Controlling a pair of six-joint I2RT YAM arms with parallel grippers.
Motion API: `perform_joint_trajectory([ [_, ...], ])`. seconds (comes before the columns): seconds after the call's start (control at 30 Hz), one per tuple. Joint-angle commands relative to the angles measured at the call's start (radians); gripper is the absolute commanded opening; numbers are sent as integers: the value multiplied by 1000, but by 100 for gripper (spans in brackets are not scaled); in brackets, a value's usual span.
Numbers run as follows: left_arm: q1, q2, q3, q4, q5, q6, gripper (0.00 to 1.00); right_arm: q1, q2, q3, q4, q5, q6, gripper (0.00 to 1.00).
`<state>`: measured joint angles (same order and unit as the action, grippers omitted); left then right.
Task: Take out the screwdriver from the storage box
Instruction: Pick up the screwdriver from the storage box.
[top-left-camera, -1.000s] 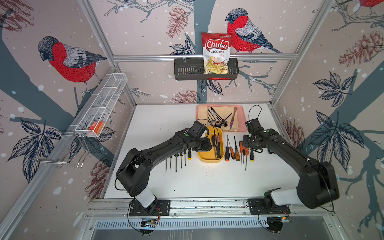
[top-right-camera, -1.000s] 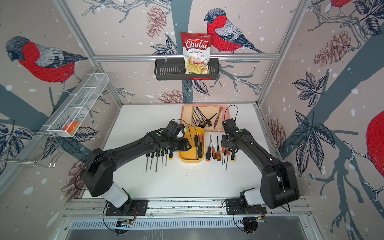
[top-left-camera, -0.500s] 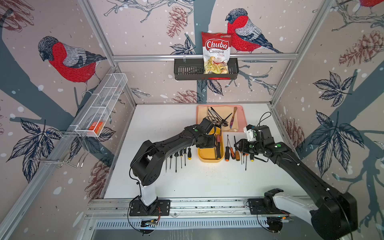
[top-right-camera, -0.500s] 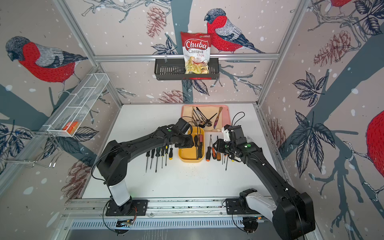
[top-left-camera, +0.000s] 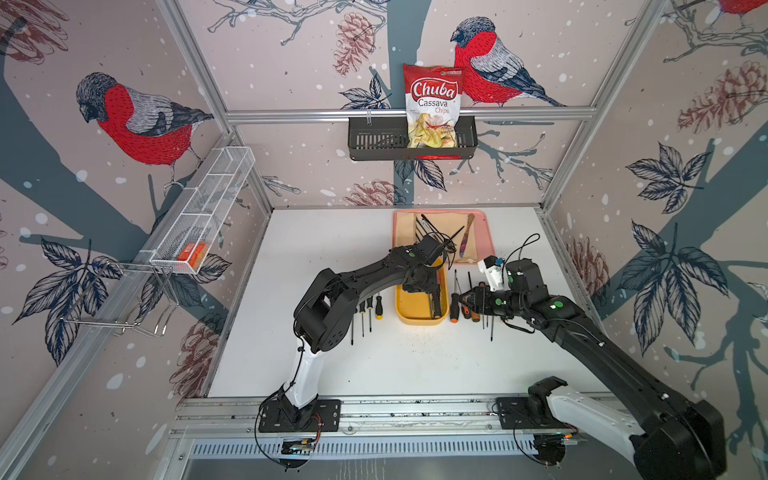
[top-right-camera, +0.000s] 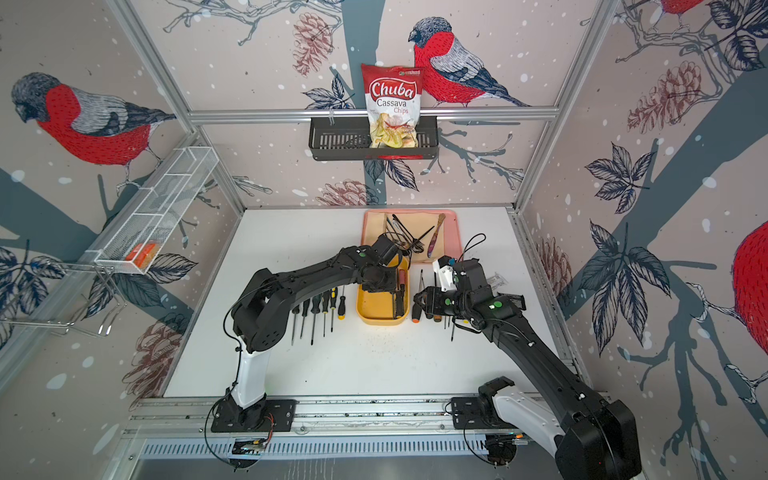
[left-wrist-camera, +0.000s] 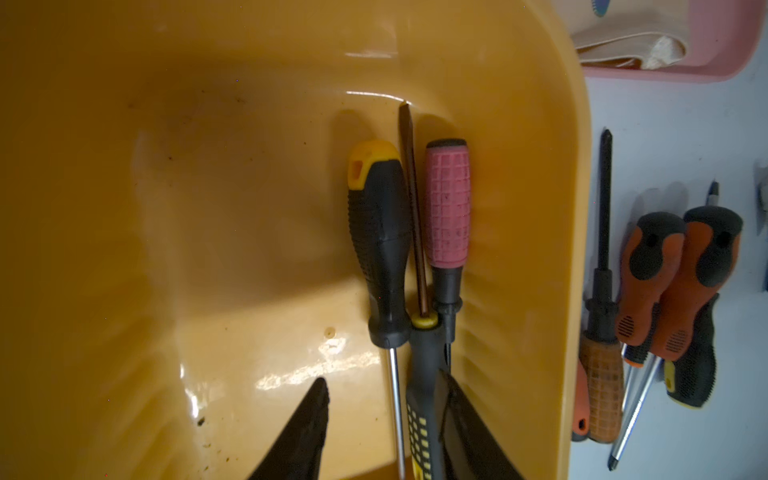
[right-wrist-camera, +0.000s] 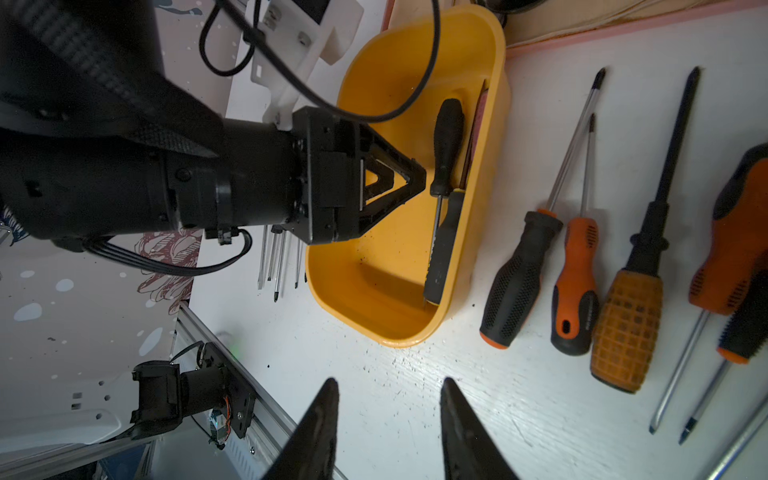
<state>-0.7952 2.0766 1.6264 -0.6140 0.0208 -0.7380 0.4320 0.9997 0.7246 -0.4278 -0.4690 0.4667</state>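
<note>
Mustard plastic storage box (left-wrist-camera: 166, 208), rounded corners; grid-textured pink screwdriver (left-wrist-camera: 446, 203) inside

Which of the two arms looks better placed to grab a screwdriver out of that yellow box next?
Left. The left gripper sits down inside the storage box, jaws open astride a black-and-yellow screwdriver. The right gripper hangs open and empty above the table, outside the box.

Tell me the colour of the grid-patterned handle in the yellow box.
The handle is pink with a black cap; the left wrist view shows it best.
</note>
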Motion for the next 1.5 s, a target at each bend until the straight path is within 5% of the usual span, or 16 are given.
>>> perform_joint_trajectory([
  [0.0,-4,37,45,-40,-46,-16,45,1,-1,-1,-4,-11,-31,41],
  [0.63,-5,182,162,-96,-99,7,36,-8,2,-8,-9,2,-37,41],
  [0.83,-5,190,161,-98,-97,22,22,-9,2,-10,-6,13,-27,41],
  [0.97,-5,164,148,-97,-95,34,13,-8,2,-14,4,15,-17,41],
  [1.47,-3,-97,-7,-95,-87,91,10,35,48,-26,79,10,30,41],
])
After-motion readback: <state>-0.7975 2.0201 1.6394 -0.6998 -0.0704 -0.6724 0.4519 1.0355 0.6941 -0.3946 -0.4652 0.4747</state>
